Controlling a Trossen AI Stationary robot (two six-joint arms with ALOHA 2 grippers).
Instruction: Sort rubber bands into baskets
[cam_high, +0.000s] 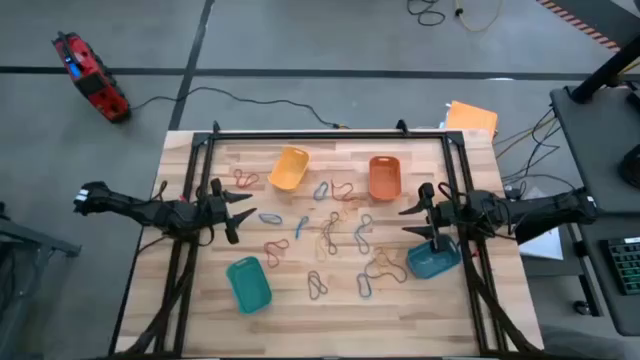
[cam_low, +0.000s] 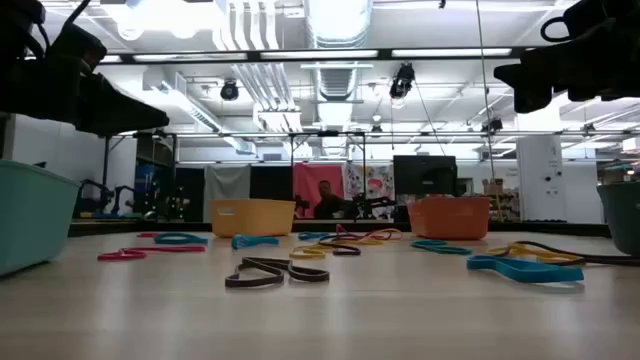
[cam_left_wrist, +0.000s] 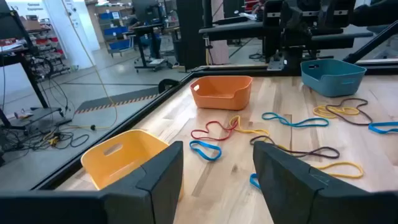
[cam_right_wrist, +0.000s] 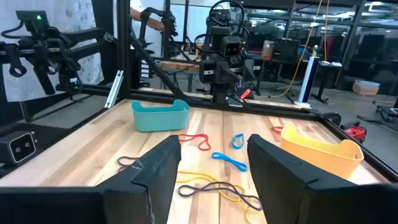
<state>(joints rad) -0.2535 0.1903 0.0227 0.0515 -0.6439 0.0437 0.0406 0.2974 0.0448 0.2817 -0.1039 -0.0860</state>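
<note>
A: Where do the arms sit?

B: The left arm reaches in level from the table's left edge, its left gripper (cam_high: 238, 210) pointing toward the middle. The right arm mirrors it from the right edge, with the right gripper (cam_high: 412, 218) facing back across the table (cam_high: 300, 305).

A: And the jaws?

B: Both are partly open and hold nothing. In the left wrist view the two dark fingers (cam_left_wrist: 163, 174) stand apart with bare wood and bands between them. The right wrist view shows the same for the right fingers (cam_right_wrist: 155, 171). In the low view both grippers hang above the tabletop, touching nothing.

A: The baskets?

B: Four of them. The yellow basket (cam_high: 288, 168) and the orange basket (cam_high: 385, 177) are near the far edge. The green basket (cam_high: 248, 283) is nearer the front on the left, and the blue basket (cam_high: 433, 260) sits just beneath the right arm's wrist.

A: The rubber bands?

B: The rubber bands (cam_high: 330, 235) lie loose on the wood in the middle, between the two grippers, in red, blue, yellow and dark colours. A red one (cam_high: 245, 180) lies just beside the yellow basket. I can't see any band inside a basket.
</note>
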